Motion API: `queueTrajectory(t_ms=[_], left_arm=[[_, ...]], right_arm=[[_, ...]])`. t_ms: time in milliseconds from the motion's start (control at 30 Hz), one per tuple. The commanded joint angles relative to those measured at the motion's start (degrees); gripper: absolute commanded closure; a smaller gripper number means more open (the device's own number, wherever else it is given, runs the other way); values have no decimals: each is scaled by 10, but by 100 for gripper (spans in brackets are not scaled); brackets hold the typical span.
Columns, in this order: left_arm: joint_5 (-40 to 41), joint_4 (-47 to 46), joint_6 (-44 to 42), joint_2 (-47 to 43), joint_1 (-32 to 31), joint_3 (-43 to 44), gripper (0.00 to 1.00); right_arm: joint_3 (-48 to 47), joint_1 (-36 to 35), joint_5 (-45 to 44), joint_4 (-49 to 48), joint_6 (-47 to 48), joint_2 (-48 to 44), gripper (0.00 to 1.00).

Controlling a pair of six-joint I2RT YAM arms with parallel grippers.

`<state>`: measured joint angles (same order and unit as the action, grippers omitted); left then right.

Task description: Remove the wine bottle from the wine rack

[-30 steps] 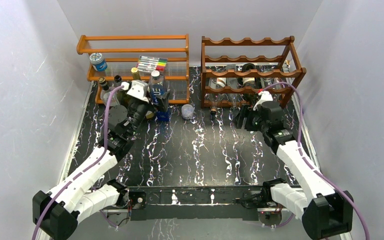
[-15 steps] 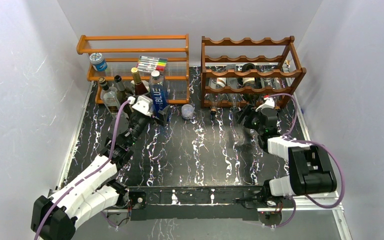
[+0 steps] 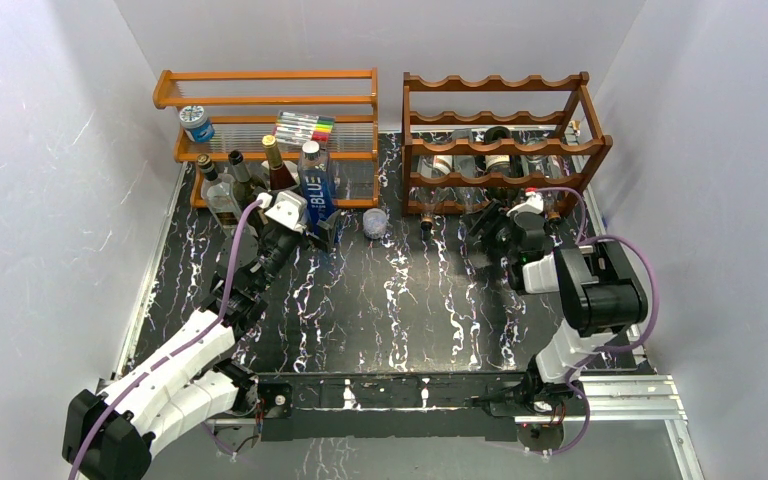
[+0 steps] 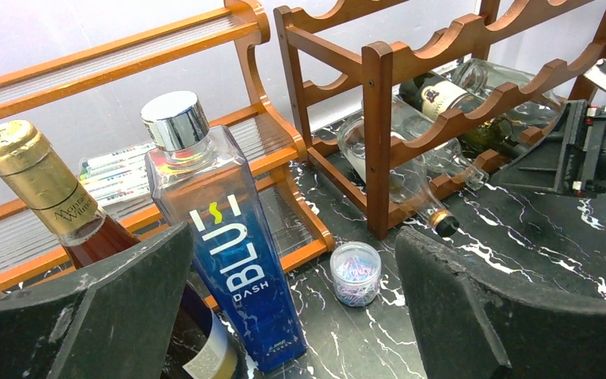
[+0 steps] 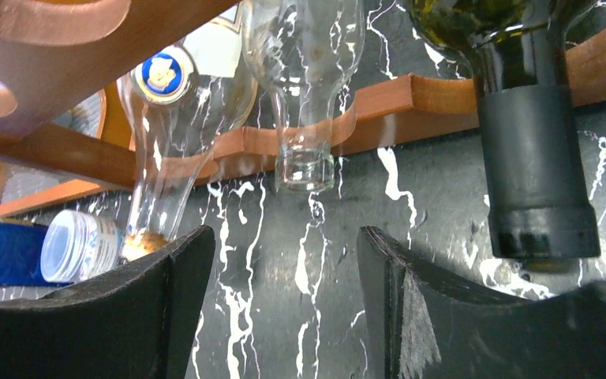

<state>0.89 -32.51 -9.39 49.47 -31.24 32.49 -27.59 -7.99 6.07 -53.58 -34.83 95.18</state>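
Right gripper (image 5: pixel 284 241), fingers apart and empty, faced the wine rack (image 5: pixel 410 93), where the dark wine bottle (image 5: pixel 536 158) lay in the bottom row beside clear glass bottles (image 5: pixel 304 87). Left gripper (image 4: pixel 296 253) gaped, empty, before a small jar (image 4: pixel 354 272) of coloured bits.

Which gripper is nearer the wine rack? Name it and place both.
Right. The right gripper is at the bottom row of the wine rack, facing the bottle necks. The left gripper is away to its left, by the blue bottle.
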Motion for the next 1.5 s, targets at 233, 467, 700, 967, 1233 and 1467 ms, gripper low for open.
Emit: queueTrajectory(t_ms=[233, 467, 700, 967, 1233, 1467], left_arm=[[-14, -20, -7, -4, -1, 8, 2], [-13, -20, -9, 1, -2, 6, 2], [-14, -19, -13, 6, -2, 7, 2], [-18, -18, -14, 8, -2, 7, 2], [-27, -16, -11, 9, -2, 8, 2], [-23, -16, -14, 9, -2, 7, 2]], right_arm=[[-70, 2, -38, -104, -38, 94, 25], [-86, 2, -37, -124, -65, 135, 33], [-106, 1, -25, -138, -75, 157, 38], [-128, 1, -4, -131, -76, 162, 48], [-141, 1, 1, -128, -82, 184, 47], [-131, 2, 0, -127, -84, 163, 61]])
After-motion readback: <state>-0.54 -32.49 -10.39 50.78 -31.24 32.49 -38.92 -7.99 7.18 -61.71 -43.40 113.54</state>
